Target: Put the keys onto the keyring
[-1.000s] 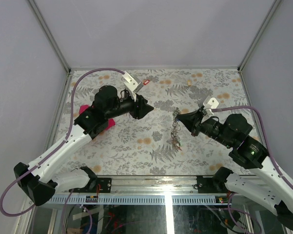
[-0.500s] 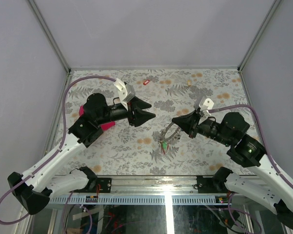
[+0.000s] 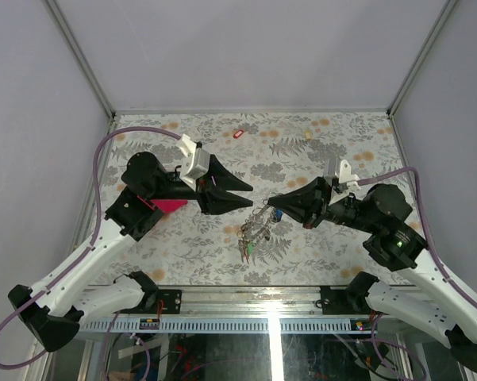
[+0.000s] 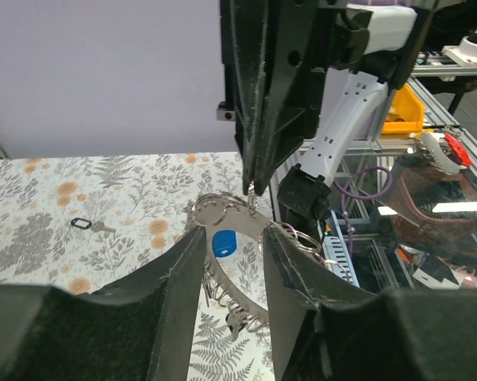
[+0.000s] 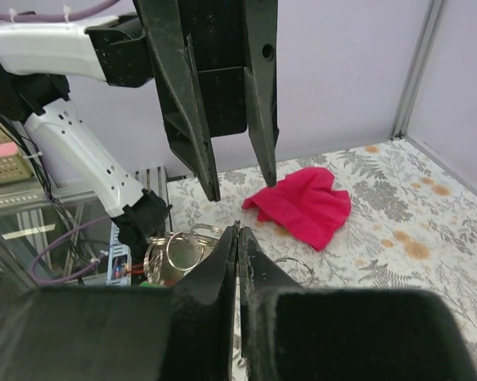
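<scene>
Hanging from right gripper (image 3: 271, 198), jaws clamped on it: keyring (image 3: 259, 220) with keys (image 3: 248, 238). Left gripper (image 3: 248, 195), 9 o'clock of the right, jaws apart.

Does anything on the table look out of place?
Yes: a red-tagged key and a cream-tagged key lie loose by the far edge, well apart from the keyring held by the right gripper.
</scene>
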`<state>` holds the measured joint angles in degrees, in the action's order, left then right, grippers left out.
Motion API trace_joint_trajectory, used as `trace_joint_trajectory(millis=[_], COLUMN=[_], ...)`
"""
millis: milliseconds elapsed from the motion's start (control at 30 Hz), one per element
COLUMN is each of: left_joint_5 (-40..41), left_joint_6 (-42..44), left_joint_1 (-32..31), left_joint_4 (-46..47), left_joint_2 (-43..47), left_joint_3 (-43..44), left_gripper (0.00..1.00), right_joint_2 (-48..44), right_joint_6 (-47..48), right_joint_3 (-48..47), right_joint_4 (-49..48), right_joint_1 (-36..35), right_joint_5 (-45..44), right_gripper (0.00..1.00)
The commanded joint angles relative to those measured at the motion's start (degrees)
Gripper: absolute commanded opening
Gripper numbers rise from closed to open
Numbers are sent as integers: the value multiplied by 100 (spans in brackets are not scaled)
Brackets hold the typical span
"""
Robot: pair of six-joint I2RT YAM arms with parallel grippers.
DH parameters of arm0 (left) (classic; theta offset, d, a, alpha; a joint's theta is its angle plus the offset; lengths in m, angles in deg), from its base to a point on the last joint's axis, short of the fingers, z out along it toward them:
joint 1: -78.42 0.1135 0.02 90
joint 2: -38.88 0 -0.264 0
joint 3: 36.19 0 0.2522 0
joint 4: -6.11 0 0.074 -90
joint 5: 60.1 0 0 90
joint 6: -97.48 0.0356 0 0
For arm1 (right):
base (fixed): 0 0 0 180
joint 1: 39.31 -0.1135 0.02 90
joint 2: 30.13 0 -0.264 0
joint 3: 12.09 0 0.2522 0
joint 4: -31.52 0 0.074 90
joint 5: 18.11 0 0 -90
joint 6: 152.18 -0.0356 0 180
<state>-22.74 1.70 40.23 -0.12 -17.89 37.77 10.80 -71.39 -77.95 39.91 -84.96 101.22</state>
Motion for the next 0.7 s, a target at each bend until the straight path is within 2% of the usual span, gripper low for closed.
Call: trace_joint_trajectory(millis=[0,367,667], left_joint_5=[-490,-368,-295], left_joint_6=[-120,-388,-416], left_joint_1=[14,6,-47], left_joint_4=[416,670,724], left_joint_2=[-76,-167,-215], left_joint_3=[300,293,180], left_gripper=[34,31,33], right_joint_2=[61,187,310], right_joint_6=[-388,-488,-562], right_joint_3=[-36,36,32], right_joint_4=[-1106,-1488,-1754], right_joint_1=[-32,-32,-26], right_joint_5=[290,258,315], right_gripper=[0,0,0])
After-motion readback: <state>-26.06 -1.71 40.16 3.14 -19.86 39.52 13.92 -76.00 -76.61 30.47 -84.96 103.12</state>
